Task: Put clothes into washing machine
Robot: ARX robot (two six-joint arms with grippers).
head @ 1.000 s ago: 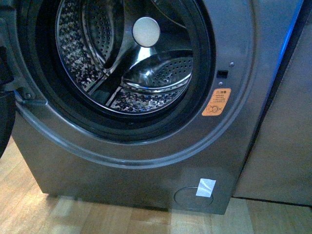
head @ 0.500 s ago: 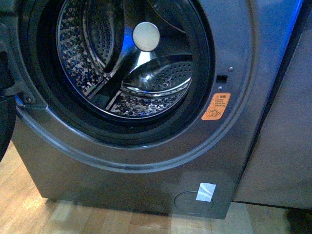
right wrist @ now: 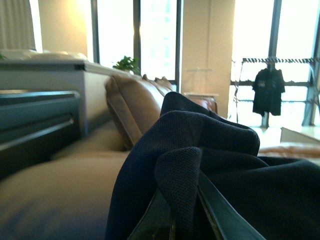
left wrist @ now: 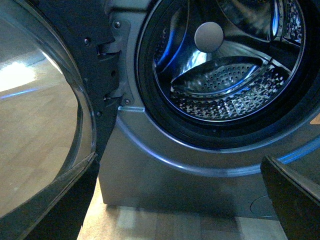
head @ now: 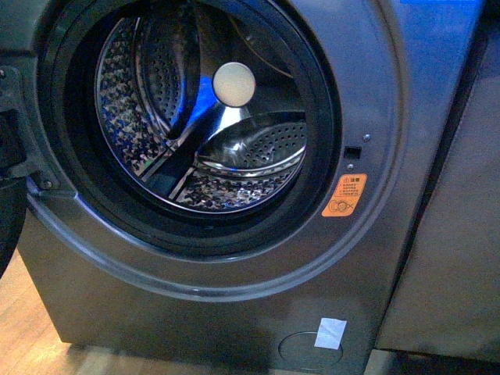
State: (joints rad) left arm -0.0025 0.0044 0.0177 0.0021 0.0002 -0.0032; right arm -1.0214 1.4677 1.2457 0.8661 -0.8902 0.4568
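The grey washing machine (head: 367,70) fills the front view, its black-rimmed porthole open on the shiny perforated drum (head: 226,156). An orange sticker (head: 344,195) and a white tape patch (head: 330,333) mark its front. In the left wrist view the drum (left wrist: 225,85) shows beyond my open, empty left gripper (left wrist: 182,200), which faces the machine's lower front. In the right wrist view my right gripper (right wrist: 185,220) is shut on a fold of the dark navy clothes (right wrist: 210,150), which bunch over the fingers. No arm shows in the front view.
The open glass door (left wrist: 45,110) hangs at the machine's left, on its hinge (left wrist: 112,75). A grey-beige cabinet (head: 461,219) stands right of the machine. Wooden floor (head: 31,320) lies in front. The right wrist view shows a tan sofa (right wrist: 135,100) and bright windows behind.
The front view has shifted so that the machine sits lower and slightly larger in frame; the drum mouth is more fully in view. Blue light reflections in the drum have grown.
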